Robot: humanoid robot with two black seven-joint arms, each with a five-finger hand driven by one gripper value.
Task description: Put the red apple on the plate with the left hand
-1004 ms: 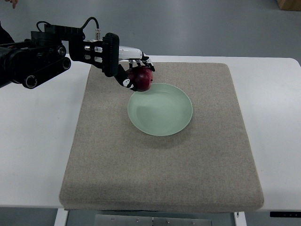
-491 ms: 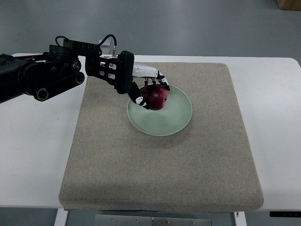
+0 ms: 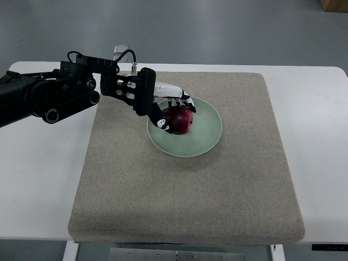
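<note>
Now the left hand [image 3: 166, 109] reaches in from the left, its fingers [image 3: 184, 101] curled over the red apple [image 3: 178, 119] and gripping it. That apple sits inside the pale green plate [image 3: 204, 138], toward its left side, on the beige mat [image 3: 217, 190] covering the white table [image 3: 38, 179].

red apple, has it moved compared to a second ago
Yes. The red apple, held in the left hand, was at the plate's far left rim; it is now over the plate's left half, nearer the robot.
</note>
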